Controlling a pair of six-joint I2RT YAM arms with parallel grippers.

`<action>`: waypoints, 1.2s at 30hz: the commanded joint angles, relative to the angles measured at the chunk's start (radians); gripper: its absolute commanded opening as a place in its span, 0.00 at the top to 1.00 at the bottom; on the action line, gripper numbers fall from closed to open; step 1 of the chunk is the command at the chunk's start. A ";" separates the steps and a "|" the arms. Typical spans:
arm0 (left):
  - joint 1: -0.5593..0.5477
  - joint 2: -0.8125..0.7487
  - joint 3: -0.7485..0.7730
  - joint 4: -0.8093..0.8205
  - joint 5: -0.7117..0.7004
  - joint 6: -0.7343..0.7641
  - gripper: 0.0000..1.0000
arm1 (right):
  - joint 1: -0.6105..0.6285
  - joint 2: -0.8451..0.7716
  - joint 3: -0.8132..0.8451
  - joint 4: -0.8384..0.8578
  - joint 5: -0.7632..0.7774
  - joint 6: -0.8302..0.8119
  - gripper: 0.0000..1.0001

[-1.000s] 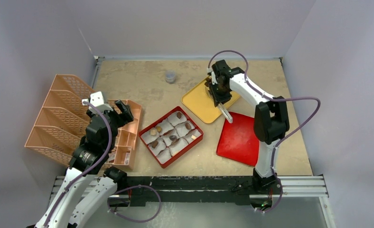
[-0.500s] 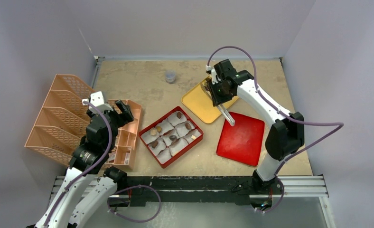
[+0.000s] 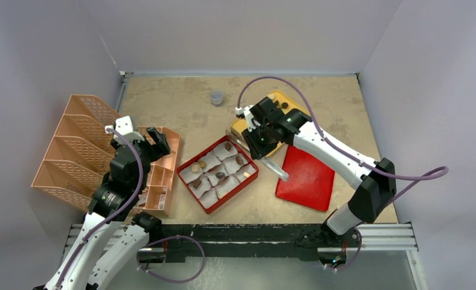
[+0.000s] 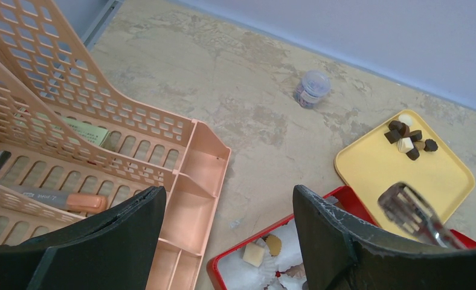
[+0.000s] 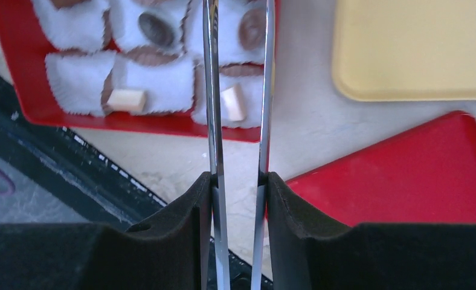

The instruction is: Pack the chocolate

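Nearest, on the left, the left claw (image 4: pixel 228 205) is held released, its jaws spread wide above the peach organiser (image 3: pixel 163 175). Nothing is gripped by it.

On the near right a flat red lid (image 3: pixel 308 178) is laid on the worktop (image 3: pixel 175 103).

The red box (image 5: pixel 18 66) sits at mid-worktop, its long axis running near-left to far-right. Chocolate (image 3: pixel 220 176) is lodged singly in its white paper cups (image 5: pixel 72 72).

The right wrist view alone shows shape. One cream piece (image 5: pixel 127 99) is oblong and lies across the picture. A second (image 5: pixel 232 103) stands nearly along the blades. The dark pieces are roundish, so no heading can be given for them.

The right claw (image 5: pixel 238 178) is clenched on metal tongs (image 5: pixel 211 90), both blades pinched between the pads and aimed over the box. The tips are cut off at the picture's edge in that view. A slotted tong head (image 4: pixel 408 205) is seen from the left wrist by the near edge of the yellow tray (image 4: pixel 398 175). Whether anything is caught in it cannot be told.

Farther off, a small heap of dark and cream chocolate (image 4: pixel 408 138) lies at the tray's far end, clearest from the left wrist.

Farthest, a small clear jar (image 3: pixel 217 97) stands alone.
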 commanded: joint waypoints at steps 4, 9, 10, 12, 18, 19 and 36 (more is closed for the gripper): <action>0.004 0.000 0.007 0.035 -0.001 0.000 0.24 | 0.137 -0.047 -0.047 -0.005 -0.078 0.061 0.75; 0.004 -0.001 0.009 0.035 -0.002 0.000 0.24 | 0.221 -0.039 -0.057 0.005 -0.132 0.081 0.75; 0.004 -0.001 0.009 0.034 -0.002 0.000 0.24 | 0.239 -0.036 -0.058 0.002 -0.139 0.083 0.75; 0.004 -0.004 0.009 0.032 -0.004 -0.001 0.24 | 0.274 -0.032 -0.061 -0.001 -0.150 0.090 0.75; 0.004 -0.010 0.007 0.031 -0.008 -0.003 0.24 | 0.338 -0.036 -0.089 -0.010 -0.168 0.122 0.74; 0.004 -0.010 0.009 0.032 -0.008 -0.003 0.24 | 0.348 -0.037 -0.094 -0.008 -0.179 0.125 0.74; 0.004 -0.008 0.009 0.031 -0.004 -0.002 0.24 | 0.415 -0.005 -0.131 -0.010 -0.202 0.136 0.71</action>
